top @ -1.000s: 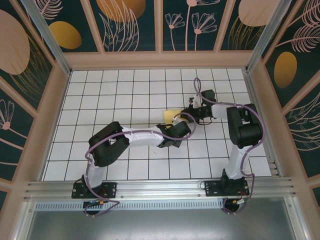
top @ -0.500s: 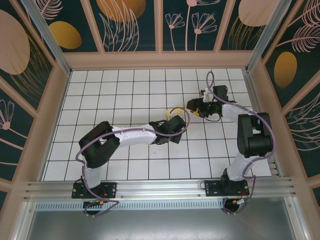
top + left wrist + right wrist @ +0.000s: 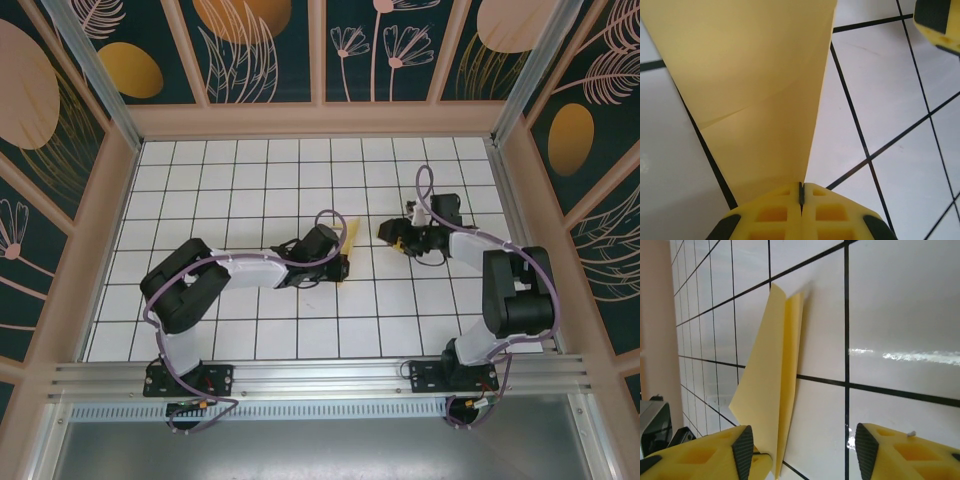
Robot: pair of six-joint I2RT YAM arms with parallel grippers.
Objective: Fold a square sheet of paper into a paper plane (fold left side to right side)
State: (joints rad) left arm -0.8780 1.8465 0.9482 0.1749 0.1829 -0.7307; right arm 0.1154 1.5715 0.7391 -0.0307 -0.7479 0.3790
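The square sheet of paper (image 3: 347, 234) is folded into a slim yellow pointed shape that stands up off the white grid table (image 3: 250, 180) near its middle. My left gripper (image 3: 342, 262) is shut on the paper's near end, and the left wrist view has the paper (image 3: 755, 85) fanning out from the closed jaws of that gripper (image 3: 801, 192). My right gripper (image 3: 388, 232) hangs open just right of the paper, not touching it. From the right wrist, the folded paper (image 3: 772, 380) stands beside the left pad of the open right gripper (image 3: 804, 450).
The table is fenced by a wooden frame (image 3: 320, 120) with decorated panels. A metal rail (image 3: 320, 375) runs along the near edge, where both arm bases are bolted. One yellow finger of the right gripper (image 3: 940, 20) reaches into the left wrist view's top right corner.
The right gripper has opened, let go of the paper and drawn back to the right. The left gripper has turned in place with the paper, which now looks narrow and stands on edge.
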